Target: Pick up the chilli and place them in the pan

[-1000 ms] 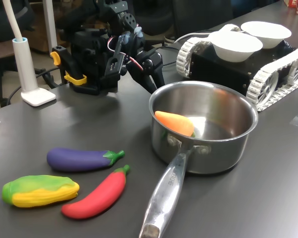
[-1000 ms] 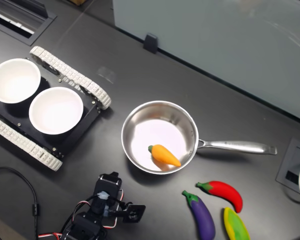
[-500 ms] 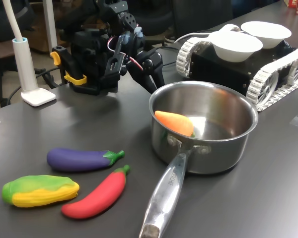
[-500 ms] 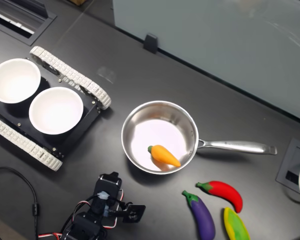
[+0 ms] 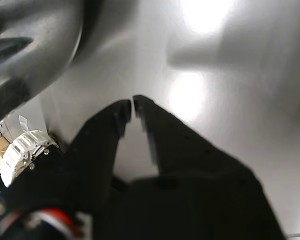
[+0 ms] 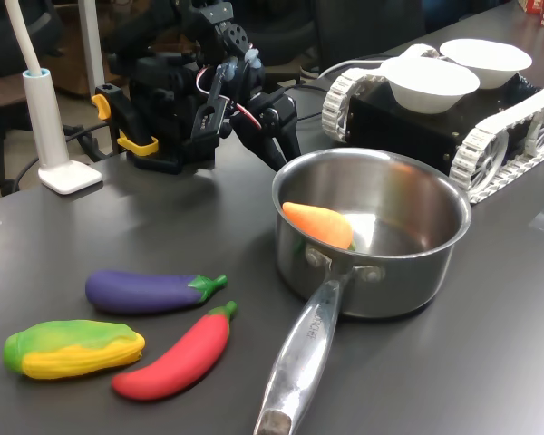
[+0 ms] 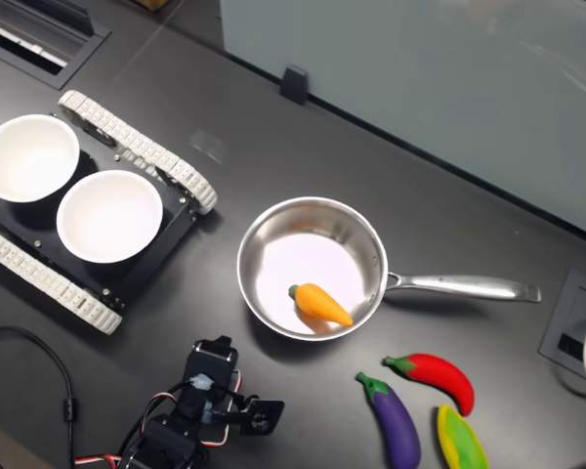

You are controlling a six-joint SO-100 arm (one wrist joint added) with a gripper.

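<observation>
The red chilli (image 6: 177, 358) (image 7: 438, 379) lies on the dark table near the pan's handle (image 6: 304, 353), with its green stem toward the pan. The steel pan (image 6: 435, 195) (image 7: 293, 259) stands mid-table and holds an orange carrot (image 6: 319, 224) (image 7: 320, 304). My gripper (image 5: 131, 102) (image 6: 284, 156) is folded back with the arm, beside the pan's far rim in the first exterior view and far from the chilli. In the wrist view its black fingertips nearly touch with nothing between them. The arm (image 7: 215, 410) sits at the bottom edge of the second exterior view.
A purple aubergine (image 6: 145, 291) (image 7: 396, 422) and a yellow-green corn (image 6: 72, 348) (image 7: 459, 440) lie beside the chilli. A tracked vehicle (image 6: 508, 127) (image 7: 137, 151) carries two white bowls (image 6: 431, 82) (image 7: 107, 215). A white lamp base (image 6: 68, 172) stands near the arm's base.
</observation>
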